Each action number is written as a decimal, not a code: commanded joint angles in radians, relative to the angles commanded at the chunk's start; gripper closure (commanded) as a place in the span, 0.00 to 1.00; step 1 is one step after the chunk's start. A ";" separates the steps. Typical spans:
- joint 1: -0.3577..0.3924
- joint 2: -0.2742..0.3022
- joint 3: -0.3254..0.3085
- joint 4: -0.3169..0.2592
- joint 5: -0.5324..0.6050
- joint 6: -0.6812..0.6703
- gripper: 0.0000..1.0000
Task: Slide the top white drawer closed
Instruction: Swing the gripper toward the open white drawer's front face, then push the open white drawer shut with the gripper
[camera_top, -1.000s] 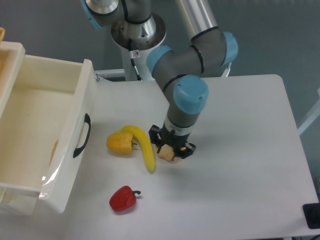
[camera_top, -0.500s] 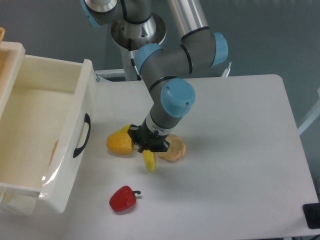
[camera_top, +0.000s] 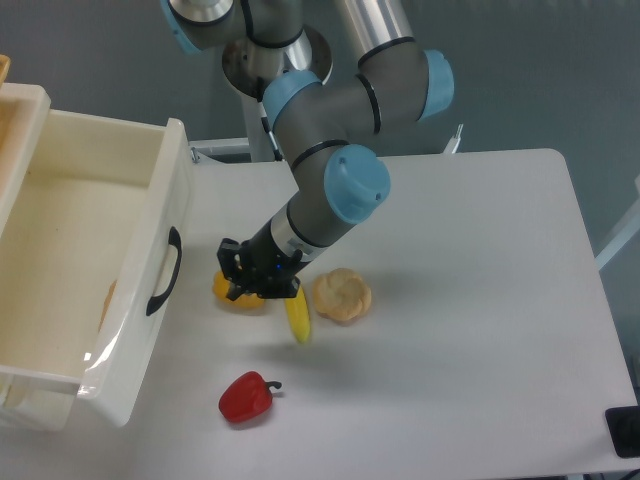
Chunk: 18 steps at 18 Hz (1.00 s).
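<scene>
Drawer: top white drawer (camera_top: 95, 270) of glossy cream plastic, with a black curved handle (camera_top: 166, 271) on its front, standing pulled far out at the left edge of the white table (camera_top: 480, 300), not yet pushed in at all.

Tool: black two-finger tool (camera_top: 258, 279) now hanging low over the yellow bell pepper (camera_top: 235, 291) and the upper end of the yellow banana (camera_top: 297, 318); travelling leftward across the last two pictures, away from the tan bread roll (camera_top: 341, 296) and toward the drawer front.

Tool state: pinched closed, fingers visible below the black wrist body; apparently carrying nothing.

Change: bread roll now lying uncovered beside the banana; arm leaning further left, blue wrist joint (camera_top: 355, 184) tilting toward the handle.

Gap: tool near the drawer front but still apart from it, bare table between.

Bystander: red bell pepper (camera_top: 246, 396) lying nearer the camera, below the tool's line of travel.

Meaning: probably approaching for the push; contact with the front panel still to come, closing not begun.

Risk: pepper and banana possibly getting nudged along.
</scene>
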 joint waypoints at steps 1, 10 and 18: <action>-0.012 0.003 0.000 0.002 0.000 -0.008 0.97; -0.029 0.038 -0.002 -0.048 -0.032 -0.025 0.97; -0.031 0.041 -0.002 -0.064 -0.034 -0.025 0.97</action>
